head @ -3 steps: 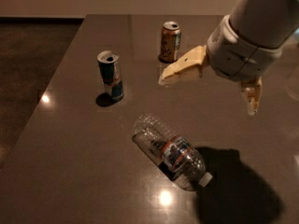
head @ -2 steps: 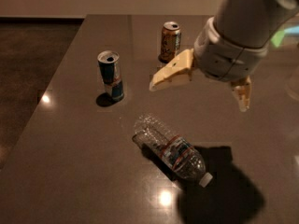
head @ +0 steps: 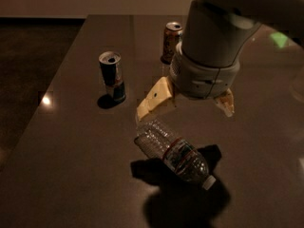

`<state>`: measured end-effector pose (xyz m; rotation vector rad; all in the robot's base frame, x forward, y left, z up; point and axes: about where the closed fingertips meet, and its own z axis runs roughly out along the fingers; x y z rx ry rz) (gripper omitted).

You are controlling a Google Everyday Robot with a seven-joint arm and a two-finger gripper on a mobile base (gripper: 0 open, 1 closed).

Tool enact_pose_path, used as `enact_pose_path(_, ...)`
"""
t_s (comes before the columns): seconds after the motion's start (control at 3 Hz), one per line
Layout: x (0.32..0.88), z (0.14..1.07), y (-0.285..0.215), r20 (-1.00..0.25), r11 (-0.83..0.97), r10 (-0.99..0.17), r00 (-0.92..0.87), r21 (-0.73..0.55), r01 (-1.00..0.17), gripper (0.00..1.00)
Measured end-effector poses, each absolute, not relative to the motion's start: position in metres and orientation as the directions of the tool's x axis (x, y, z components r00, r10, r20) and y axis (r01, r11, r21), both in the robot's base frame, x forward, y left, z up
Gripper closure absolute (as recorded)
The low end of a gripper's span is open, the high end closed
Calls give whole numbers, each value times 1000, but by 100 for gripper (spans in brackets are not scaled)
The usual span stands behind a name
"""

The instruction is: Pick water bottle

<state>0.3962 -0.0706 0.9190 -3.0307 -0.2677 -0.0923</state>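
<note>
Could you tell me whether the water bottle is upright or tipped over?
Tipped: the water bottle lies on its side on the table, cap toward lower right; the gripper hovers open above its base end.

Your grey gripper [head: 186, 111], cream fingers [head: 153, 100] spread, hovers near the clear ribbed water bottle [head: 173, 152]: white cap, blue label, red bands. You see a blue-and-silver can [head: 112, 77] and an orange-gold can [head: 171, 42].

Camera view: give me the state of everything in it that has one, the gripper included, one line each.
water bottle: lying on its side on the table, white cap on, not gripped.
gripper: open, fingers spread wide, above the bottle's base end.
blue-and-silver can: standing upright, its top opened.
orange-gold can: standing upright at the far side, beside the arm.
</note>
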Motion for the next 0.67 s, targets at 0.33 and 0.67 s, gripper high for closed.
enact_pose_path(0.33,385,902,-65,36,-959,276,960,-61,278,0)
enact_pose_path(0.67,376,885,-62,-1,-938,344,939,-39,344,0)
